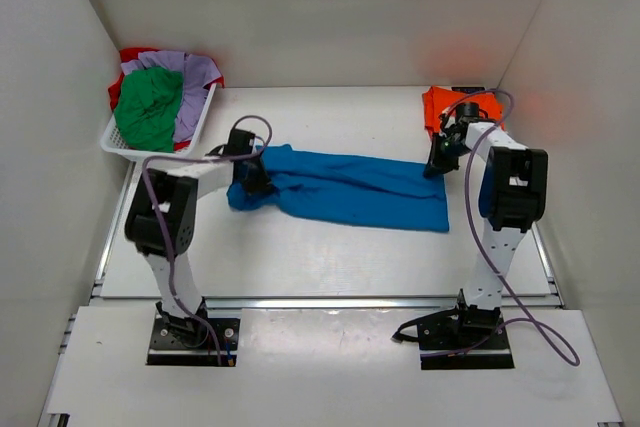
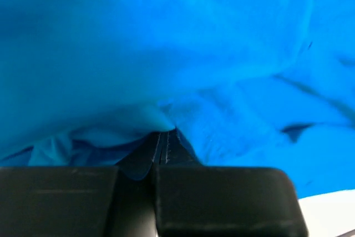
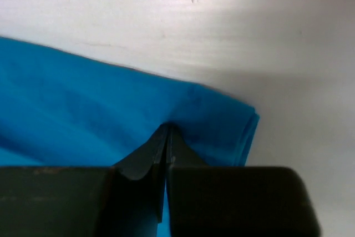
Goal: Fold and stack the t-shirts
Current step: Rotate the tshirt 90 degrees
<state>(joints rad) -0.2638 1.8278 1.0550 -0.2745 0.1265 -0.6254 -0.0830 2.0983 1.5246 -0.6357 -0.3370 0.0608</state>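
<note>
**Both Grippers Clamped on the Blue T-Shirt**

The blue t-shirt (image 1: 350,190) lies stretched left to right across the middle of the table (image 1: 300,257), bunched at its left end. The left gripper (image 1: 250,179) has its fingers closed on that bunched end. The right gripper (image 1: 437,165) has its fingers closed on a folded edge at the shirt's far right corner. The orange t-shirt (image 1: 437,107) lies at the table's far right corner, just behind the right gripper. The white basket (image 1: 118,139) at the far left corner holds the green t-shirt (image 1: 150,107), the lavender t-shirt (image 1: 197,82) and the red t-shirt (image 1: 134,54), heaped together.
</note>
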